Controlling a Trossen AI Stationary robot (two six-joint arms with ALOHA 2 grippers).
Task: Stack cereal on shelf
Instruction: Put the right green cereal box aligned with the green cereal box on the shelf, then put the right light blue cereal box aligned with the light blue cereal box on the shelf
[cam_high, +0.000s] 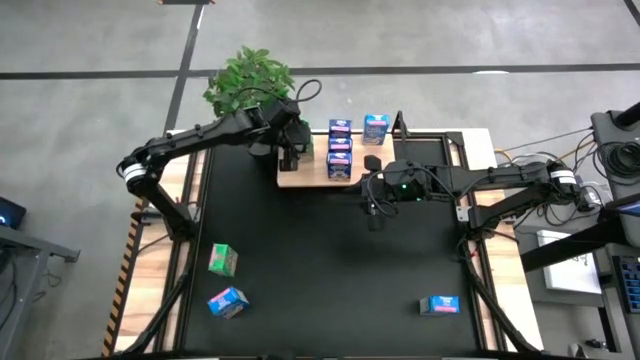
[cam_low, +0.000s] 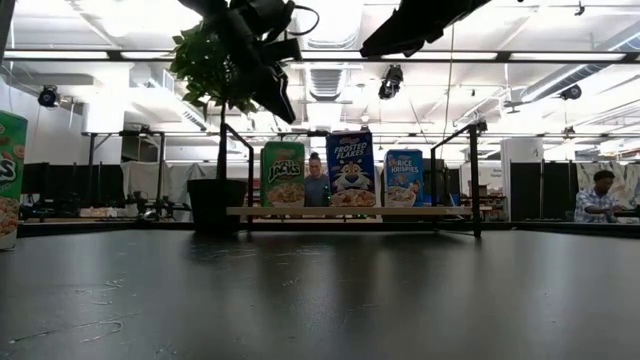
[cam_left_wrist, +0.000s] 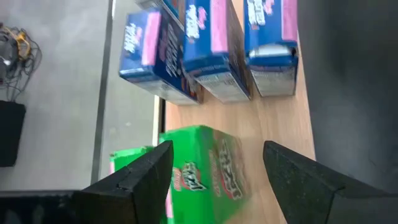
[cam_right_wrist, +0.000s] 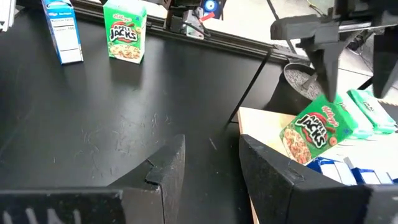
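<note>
The light-wood shelf (cam_high: 305, 178) lies at the far middle of the black mat. Several blue cartons (cam_high: 340, 150) stand on it in a row, and one more blue carton (cam_high: 376, 125) stands on it at the back right. A green carton (cam_low: 283, 175) stands upright on the shelf's left end, beside two blue cartons (cam_low: 351, 170). My left gripper (cam_left_wrist: 217, 152) is open right above that green carton (cam_left_wrist: 205, 174), one finger to each side, clear of it. My right gripper (cam_high: 375, 205) is open and empty over the mat, just near of the shelf.
A green carton (cam_high: 222, 260) and a blue one (cam_high: 228, 302) lie on the mat at the near left, another blue one (cam_high: 440, 305) at the near right. A potted plant (cam_high: 250, 80) stands behind the shelf's left end. People (cam_low: 598, 195) are in the room beyond.
</note>
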